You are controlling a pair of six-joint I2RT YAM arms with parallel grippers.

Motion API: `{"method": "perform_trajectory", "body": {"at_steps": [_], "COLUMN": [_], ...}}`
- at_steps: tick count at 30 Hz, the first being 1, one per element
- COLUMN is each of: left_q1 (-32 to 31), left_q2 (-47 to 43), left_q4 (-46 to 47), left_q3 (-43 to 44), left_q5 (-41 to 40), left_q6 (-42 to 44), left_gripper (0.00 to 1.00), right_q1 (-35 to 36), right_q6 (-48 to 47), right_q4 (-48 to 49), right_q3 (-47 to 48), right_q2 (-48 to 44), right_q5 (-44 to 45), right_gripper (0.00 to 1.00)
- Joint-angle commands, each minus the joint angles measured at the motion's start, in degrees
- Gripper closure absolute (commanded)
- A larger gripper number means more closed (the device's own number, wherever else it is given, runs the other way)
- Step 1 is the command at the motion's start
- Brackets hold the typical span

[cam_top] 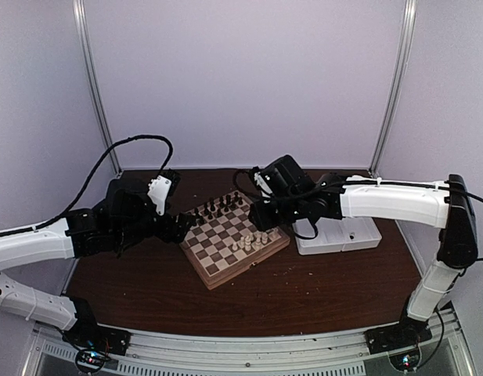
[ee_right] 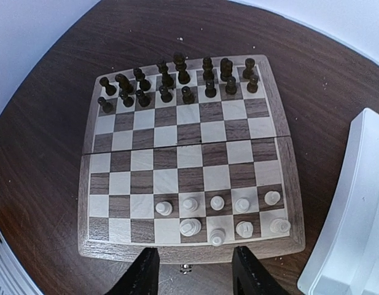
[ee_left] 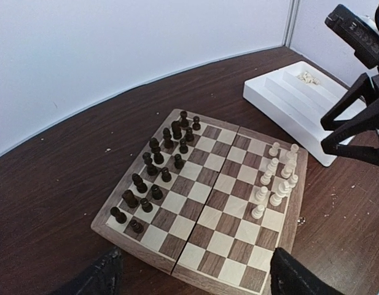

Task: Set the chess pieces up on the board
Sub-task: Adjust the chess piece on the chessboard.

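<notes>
A dark brown wooden table (cam_top: 319,290) carries a checkered wooden board (cam_top: 218,254), which lies flat near the middle and is turned at an angle to the table's edges. Just to its right in the overhead view sits a white stepped tray (cam_top: 358,243), with a narrow strip of bare tabletop between them. Pale specks (ee_left: 107,149) dot the surface around both.

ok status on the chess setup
Left gripper open, empty. Right gripper open, empty. Many chess pieces on the board, more in the tray. Nothing blocking.
</notes>
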Motion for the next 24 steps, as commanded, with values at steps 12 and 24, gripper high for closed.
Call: {"method": "perform_trajectory", "body": {"at_steps": [12, 24], "left_q1": [1.7, 1.9], "left_q2": [-0.3, -0.1], "left_q4": [-4.1, -4.1], "left_q3": [3.3, 3.3], "left_q5": [-4.0, -4.1], "left_q6": [-5.0, -4.2], "left_gripper": [0.13, 0.13], "right_q1": [0.2, 0.2], "right_q6": [4.4, 2.1], "right_q4": [-15.8, -16.9], "right_q3": [12.2, 15.9], "right_q2": [13.2, 17.2], "right_q5": [-2.7, -1.7], "right_gripper": [0.57, 0.59]}}
